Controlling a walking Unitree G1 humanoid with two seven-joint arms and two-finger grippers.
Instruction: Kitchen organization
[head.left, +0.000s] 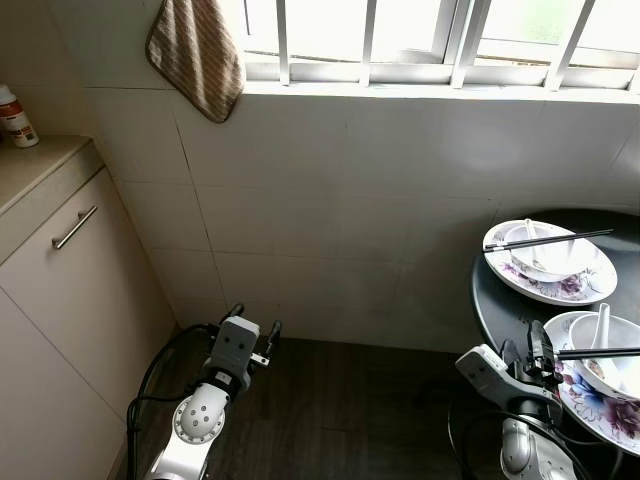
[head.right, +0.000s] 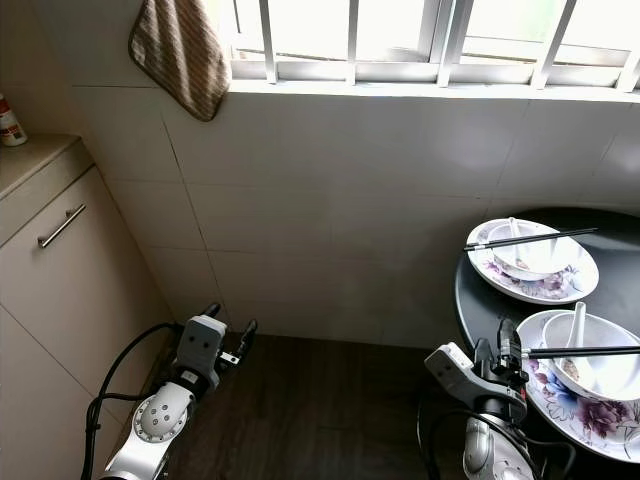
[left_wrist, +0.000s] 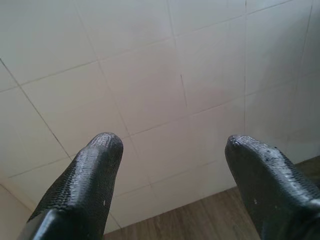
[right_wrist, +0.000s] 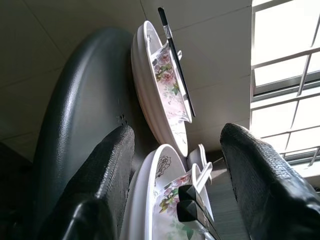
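Note:
A round black table (head.left: 500, 300) stands at my right. It carries two floral plates. The far plate (head.left: 592, 284) holds a white bowl (head.left: 548, 256) with a spoon and black chopsticks (head.left: 550, 240) laid across it. The near plate (head.left: 588, 398) holds another bowl (head.left: 612, 356) with a spoon (head.left: 601, 325) and chopsticks (head.left: 600, 352). My right gripper (head.left: 527, 352) is open at the table's edge, just left of the near plate (right_wrist: 145, 200), with the ends of the near chopsticks between its fingers. At table height, my left gripper (head.left: 255, 322) is open and faces the tiled wall (left_wrist: 150, 75).
A beige cabinet (head.left: 60, 290) with a metal handle (head.left: 74, 227) stands at the left, a bottle (head.left: 15, 117) on its counter. A striped cloth (head.left: 200, 55) hangs left of the barred window (head.left: 420, 40). Dark wood floor (head.left: 340, 410) lies between cabinet and table.

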